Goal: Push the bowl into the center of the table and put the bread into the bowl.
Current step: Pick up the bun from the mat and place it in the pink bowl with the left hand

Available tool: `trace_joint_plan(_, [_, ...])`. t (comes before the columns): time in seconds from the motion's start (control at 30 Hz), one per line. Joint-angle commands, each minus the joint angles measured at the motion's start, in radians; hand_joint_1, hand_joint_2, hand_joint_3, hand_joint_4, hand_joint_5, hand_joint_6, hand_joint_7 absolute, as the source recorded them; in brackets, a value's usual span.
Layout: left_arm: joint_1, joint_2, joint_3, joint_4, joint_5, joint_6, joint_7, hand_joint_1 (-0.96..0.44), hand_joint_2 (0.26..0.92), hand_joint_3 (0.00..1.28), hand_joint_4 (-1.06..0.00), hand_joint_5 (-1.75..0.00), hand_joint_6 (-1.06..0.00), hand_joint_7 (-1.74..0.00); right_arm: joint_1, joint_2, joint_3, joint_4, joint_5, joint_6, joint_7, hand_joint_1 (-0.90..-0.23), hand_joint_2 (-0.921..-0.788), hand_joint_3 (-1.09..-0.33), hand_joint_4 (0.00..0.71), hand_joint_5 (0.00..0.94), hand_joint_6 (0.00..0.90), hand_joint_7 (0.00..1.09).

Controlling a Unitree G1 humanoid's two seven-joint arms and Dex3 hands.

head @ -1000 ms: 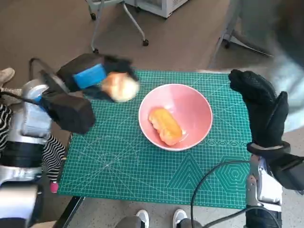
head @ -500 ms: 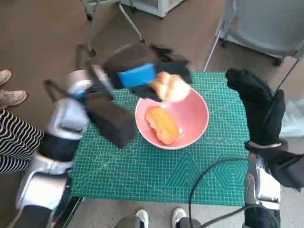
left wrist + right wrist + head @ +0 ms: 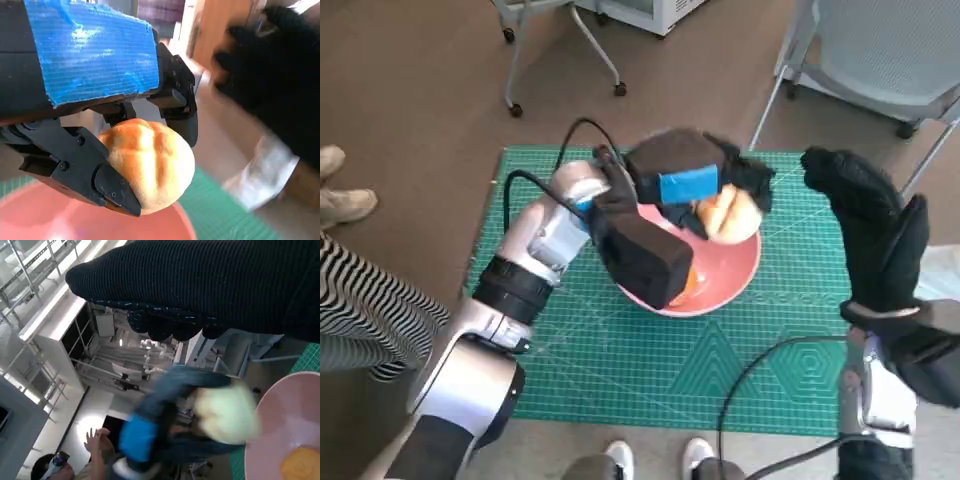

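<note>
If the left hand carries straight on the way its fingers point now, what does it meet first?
Probably the right hand: the left hand, holding the bread roll over the pink bowl, points toward that glove across the mat. Depth is uncertain.

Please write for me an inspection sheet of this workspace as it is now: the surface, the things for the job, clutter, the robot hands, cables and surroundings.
Surface: green cutting mat with a printed grid covers the table.
Job's things: pink bowl sits near the mat's middle with an orange bread piece inside; a round bread roll is held over the bowl.
Clutter: nothing seen.
Robot hands: left robot hand grips the roll above the bowl; right robot hand is raised beside the bowl, holding nothing.
Cables: black cable loops along the left forearm; another black cable crosses the mat's near right part.
Surroundings: chair legs on the brown floor; shoes at the table's near edge; a person's striped clothing at left.
</note>
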Motion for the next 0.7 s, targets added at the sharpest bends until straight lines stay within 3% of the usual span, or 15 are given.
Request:
trace_joint_plan(0.03, [-0.042,-0.032,-0.03,0.082,0.031,0.036,-0.01,0.0,0.92,0.07,-0.73,-1.17,-0.59,-1.15,0.029,-0.004,-0.004,-0.01,-0.006,0.018,-0.012,-0.687,-0.921,-0.766,0.214,0.006,0.093,0.52])
trace_joint_plan(0.1, [-0.042,-0.04,-0.036,0.095,0.031,0.084,-0.053,0.0,0.921,0.15,-0.66,-1.25,-0.47,-1.26,0.031,-0.003,-0.005,-0.015,-0.009,0.019,-0.015,-0.687,-0.921,-0.765,0.215,0.006,0.093,0.52])
trace_joint_plan(0.13, [-0.041,-0.042,-0.037,0.095,0.029,0.11,-0.077,-0.01,0.902,0.16,-0.56,-1.1,-0.4,-1.15,0.032,-0.003,-0.006,-0.018,-0.01,0.02,-0.017,-0.687,-0.921,-0.765,0.215,0.006,0.093,0.52])
trace_joint_plan(0.2, [-0.036,-0.047,-0.042,0.088,0.026,0.169,-0.132,-0.03,0.869,0.13,-0.39,-0.51,-0.32,-0.65,0.034,-0.004,-0.007,-0.024,-0.011,0.022,-0.021,-0.687,-0.921,-0.765,0.215,0.005,0.093,0.52])
trace_joint_plan(0.23, [-0.033,-0.047,-0.044,0.083,0.027,0.189,-0.152,-0.03,0.864,0.11,-0.34,-0.32,-0.31,-0.48,0.035,-0.004,-0.007,-0.026,-0.012,0.023,-0.023,-0.687,-0.921,-0.765,0.215,0.005,0.093,0.52])
trace_joint_plan(0.33, [-0.024,-0.044,-0.051,0.069,0.028,0.218,-0.19,-0.04,0.837,0.06,-0.21,-0.11,-0.27,-0.25,0.035,-0.005,-0.008,-0.032,-0.015,0.028,-0.029,-0.687,-0.921,-0.765,0.214,0.005,0.093,0.52])
trace_joint_plan(0.7, [0.017,-0.018,-0.022,0.027,-0.02,0.216,-0.232,-0.17,0.811,0.02,-0.05,0.0,-0.21,-0.09,0.023,-0.004,-0.007,-0.032,-0.027,0.032,-0.051,-0.69,-0.921,-0.767,0.213,0.003,0.095,0.51])
